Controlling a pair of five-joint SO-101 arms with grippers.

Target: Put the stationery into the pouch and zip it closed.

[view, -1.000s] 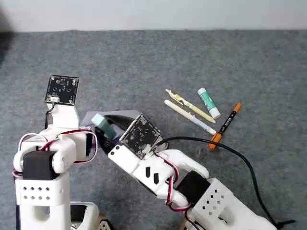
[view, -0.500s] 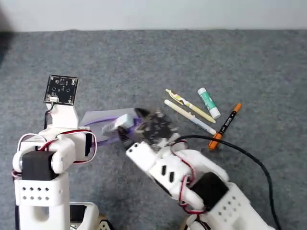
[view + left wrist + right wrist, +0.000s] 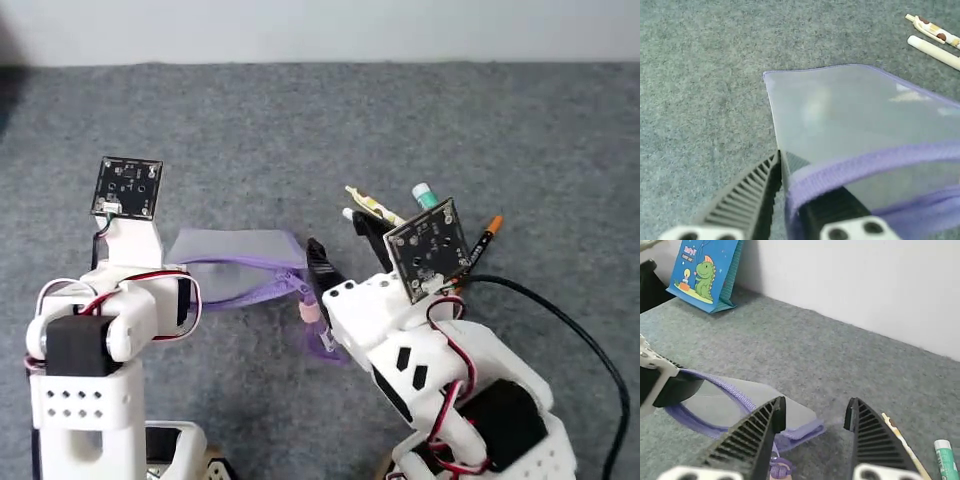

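On grey felt [image 3: 300, 120], right hand [image 3: 815, 407] has swung off the pouch [image 3: 235, 262].

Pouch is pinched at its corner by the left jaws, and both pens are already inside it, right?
Not quite. The left jaws do pinch the pouch, but the patterned pen and the white pen lie outside it on the mat, as the left wrist view shows.

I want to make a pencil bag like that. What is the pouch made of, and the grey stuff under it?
The pouch looks like thin, soft plastic: milky, half see-through and slightly shiny. Its purple edging looks like woven fabric tape. The grey table cover looks like felt or short carpet: fuzzy and matte.
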